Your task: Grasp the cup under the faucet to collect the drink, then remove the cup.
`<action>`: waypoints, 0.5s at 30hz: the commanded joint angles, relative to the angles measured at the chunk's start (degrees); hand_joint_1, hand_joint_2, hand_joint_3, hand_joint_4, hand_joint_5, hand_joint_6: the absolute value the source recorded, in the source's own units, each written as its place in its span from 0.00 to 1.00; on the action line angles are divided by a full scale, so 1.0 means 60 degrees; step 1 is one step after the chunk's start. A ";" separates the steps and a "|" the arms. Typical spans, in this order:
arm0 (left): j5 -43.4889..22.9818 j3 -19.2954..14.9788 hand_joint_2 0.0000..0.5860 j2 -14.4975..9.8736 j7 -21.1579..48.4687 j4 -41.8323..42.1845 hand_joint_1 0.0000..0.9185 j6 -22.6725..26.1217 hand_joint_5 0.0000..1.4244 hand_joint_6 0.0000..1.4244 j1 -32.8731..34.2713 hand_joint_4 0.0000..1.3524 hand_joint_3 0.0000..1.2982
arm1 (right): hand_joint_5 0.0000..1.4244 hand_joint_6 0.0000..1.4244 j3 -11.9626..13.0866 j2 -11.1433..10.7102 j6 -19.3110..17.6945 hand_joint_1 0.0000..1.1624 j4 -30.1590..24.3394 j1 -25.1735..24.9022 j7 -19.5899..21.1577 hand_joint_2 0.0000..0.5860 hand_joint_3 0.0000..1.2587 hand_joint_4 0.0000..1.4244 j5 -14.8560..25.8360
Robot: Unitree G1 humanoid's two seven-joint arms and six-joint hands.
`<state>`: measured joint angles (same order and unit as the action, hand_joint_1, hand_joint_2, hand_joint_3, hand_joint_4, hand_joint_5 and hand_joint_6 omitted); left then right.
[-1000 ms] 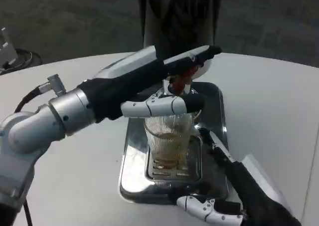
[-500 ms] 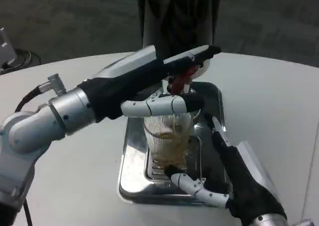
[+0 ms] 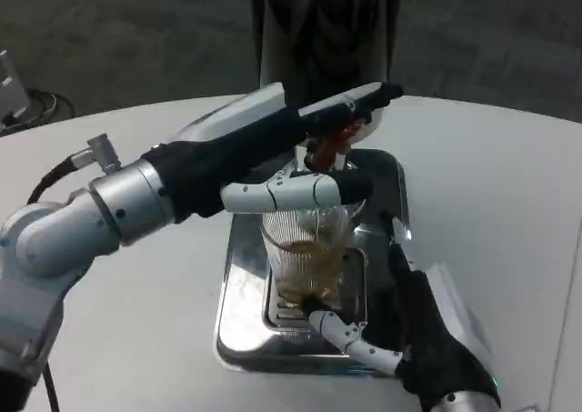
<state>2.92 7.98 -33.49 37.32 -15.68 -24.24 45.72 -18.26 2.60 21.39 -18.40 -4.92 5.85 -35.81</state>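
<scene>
While the cup point(image 3: 307, 257) stands on the slotted grate of the silver drip tray point(image 3: 238, 303), directly below the red-handled faucet point(image 3: 329, 148), amber drink sits in its lower part, filling it less than halfway. The tray lies near the middle of the white worktop point(image 3: 491, 185), in front of the dark dispenser body point(image 3: 327, 39) at the far edge.

The left hand point(image 3: 314, 148) reaches in from the left side: its upper fingers lie over the faucet handle, and one finger stretches level across the cup's rim. Whether it presses the handle or merely rests there I cannot tell, and nothing is plainly gripped in it. The right hand point(image 3: 400, 321) comes up from the near edge, fingers spread, one white finger held above the tray by the cup, another pointing up beside the cup's right wall. It holds nothing as yet.

The cup looks to be clear, ribbed glass or hard plastic: stiff, likely breakable if glass, and possibly wet and slick. The ribs should give some purchase. With liquid inside it will be bottom-heavy and will slop if tilted, so the sensible hold is around the mid-wall, fingers wrapping opposite sides, kept upright and lifted gently clear of the spout before drawing it off toward the near edge.
</scene>
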 commanded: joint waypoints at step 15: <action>0.0454 0.0263 0.17 -0.0197 0.0383 0.0017 0.00 0.0573 0.06 0.17 -0.0205 0.00 0.05 | 0.02 0.05 -0.0123 0.0446 -0.0204 0.56 0.0891 -0.1141 0.0529 0.37 0.00 0.01 0.0647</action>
<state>3.01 7.99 -33.53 37.49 -14.66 -22.78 45.80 -18.81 3.17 21.15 -14.46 -10.54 7.77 -32.70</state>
